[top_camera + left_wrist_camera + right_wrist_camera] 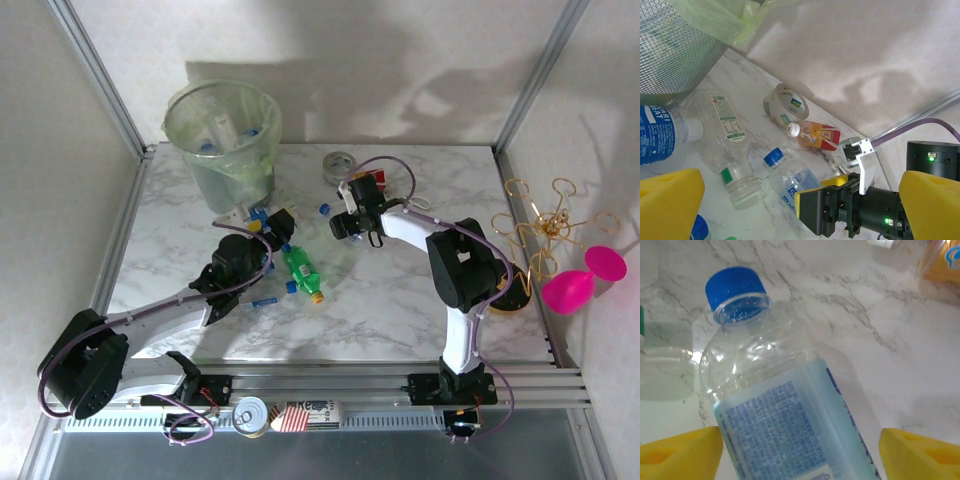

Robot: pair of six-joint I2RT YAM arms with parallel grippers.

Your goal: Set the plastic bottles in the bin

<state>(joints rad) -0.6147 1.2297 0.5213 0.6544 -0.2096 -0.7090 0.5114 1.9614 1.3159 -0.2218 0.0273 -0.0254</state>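
The task is partly done, by my reading: the bin already holds several plastic bottles, blue caps and a white one showing through its liner, while a good half-dozen more lie on the tabletop just in front of the bin and to its right. Among them are a green bottle well in front of the bin and a blue-capped clear bottle to the bin's front right. The right tool is down over that bottle. The overhead view gives the bin's contents and the whole spread. The right wrist view adds the fit: a yellow pad stands close on each side of the labelled body, though I cannot tell whether they pinch it. The left tool hovers just in front of the bin, jaws wide apart and empty. Its wrist view adds the bin's meshed wall, two clear bottles lying at its foot, and farther right a grey tape roll touching an orange-labelled bottle.
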